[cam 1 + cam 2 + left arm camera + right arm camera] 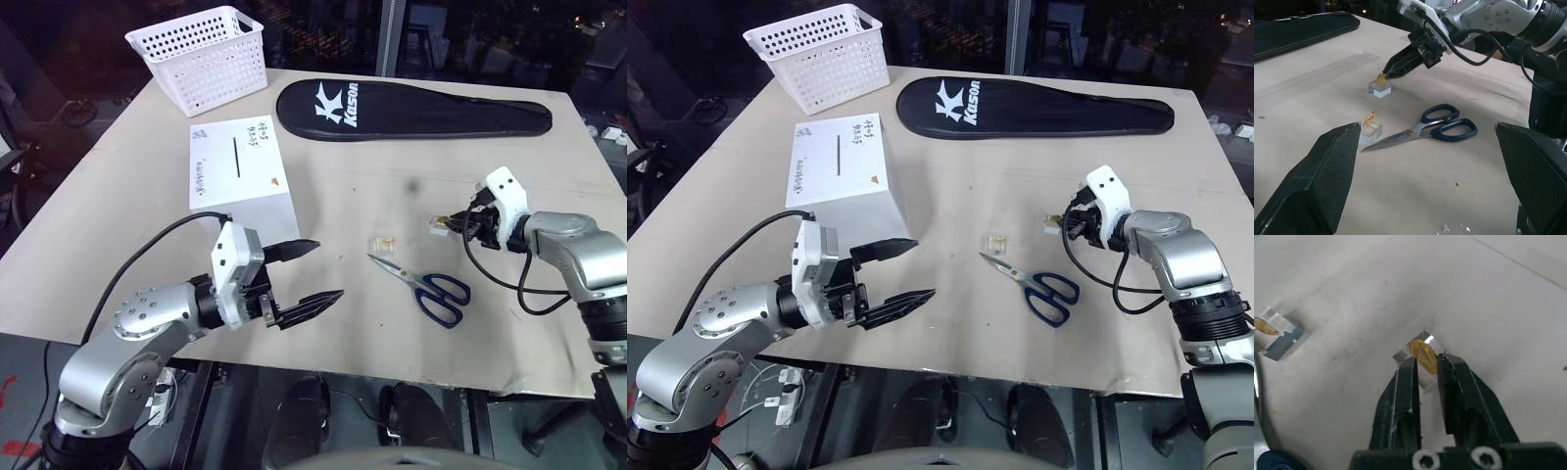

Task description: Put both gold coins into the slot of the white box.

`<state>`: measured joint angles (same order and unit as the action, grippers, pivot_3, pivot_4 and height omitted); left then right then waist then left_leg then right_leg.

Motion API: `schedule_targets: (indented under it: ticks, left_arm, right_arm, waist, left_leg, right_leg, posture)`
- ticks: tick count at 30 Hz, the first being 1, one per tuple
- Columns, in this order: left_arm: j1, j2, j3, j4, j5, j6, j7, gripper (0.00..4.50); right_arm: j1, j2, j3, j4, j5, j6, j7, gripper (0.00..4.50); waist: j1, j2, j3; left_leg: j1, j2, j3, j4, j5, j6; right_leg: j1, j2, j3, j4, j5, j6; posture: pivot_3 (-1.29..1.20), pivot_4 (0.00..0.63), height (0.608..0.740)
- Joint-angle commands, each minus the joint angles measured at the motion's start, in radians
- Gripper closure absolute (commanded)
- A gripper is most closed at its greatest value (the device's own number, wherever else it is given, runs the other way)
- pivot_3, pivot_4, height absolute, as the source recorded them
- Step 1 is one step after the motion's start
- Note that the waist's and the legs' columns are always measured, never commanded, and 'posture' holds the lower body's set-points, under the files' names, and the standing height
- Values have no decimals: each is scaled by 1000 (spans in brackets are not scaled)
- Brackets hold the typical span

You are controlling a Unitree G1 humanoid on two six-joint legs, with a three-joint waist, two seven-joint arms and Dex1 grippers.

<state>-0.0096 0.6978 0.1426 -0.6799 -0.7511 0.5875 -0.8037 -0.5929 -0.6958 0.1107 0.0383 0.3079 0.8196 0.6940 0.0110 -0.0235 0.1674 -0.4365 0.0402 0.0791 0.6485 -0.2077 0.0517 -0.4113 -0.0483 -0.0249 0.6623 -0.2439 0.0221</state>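
Note:
One gold coin (1423, 355) stands upright in a small clear block (1380, 88) at the table's right. My right gripper (1428, 361) is closing its two fingertips on this coin, while the coin still sits in the block. The other gold coin (1369, 119) stands in a second clear block near the scissors' tips, seen small in the head view (385, 238). The white box (240, 181) lies at the left centre, its slot (236, 157) facing up. My left gripper (328, 269) hovers open and empty just in front of the box.
Blue-handled scissors (423, 281) lie between the two grippers. A white perforated basket (201, 54) stands at the far left corner. A black racket cover (411, 108) lies along the far edge. My right arm's cable (509, 284) loops over the table.

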Motion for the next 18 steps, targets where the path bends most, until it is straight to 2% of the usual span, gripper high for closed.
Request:
schedule_targets:
  ticks: [1, 17, 18]
  left_arm:
    - [4, 9, 20, -43, -22, -3, 13, 0]
    - [3, 12, 18, -57, -29, 9, 44, 0]
    - [4, 12, 18, -57, -30, 9, 46, 0]
  right_arm:
    - [-31, 10, -3, 10, -20, -27, 14, 3546]
    - [-41, 28, 7, 60, -76, -69, 44, 3546]
    - [-42, 27, 5, 58, -76, -66, 46, 3818]
  waist:
    - [0, 0, 0]
    - [0, 0, 0]
    - [0, 0, 0]
  left_leg:
    - [0, 0, 0, 0, 0, 0]
    - [0, 0, 1, 0, 0, 0]
    - [0, 0, 1, 0, 0, 0]
  right_leg:
    - [0, 0, 0, 0, 0, 0]
    - [0, 0, 0, 0, 0, 0]
    - [0, 0, 0, 0, 0, 0]
  posture:
    - [0, 150, 740]
    - [0, 150, 740]
    - [0, 150, 740]
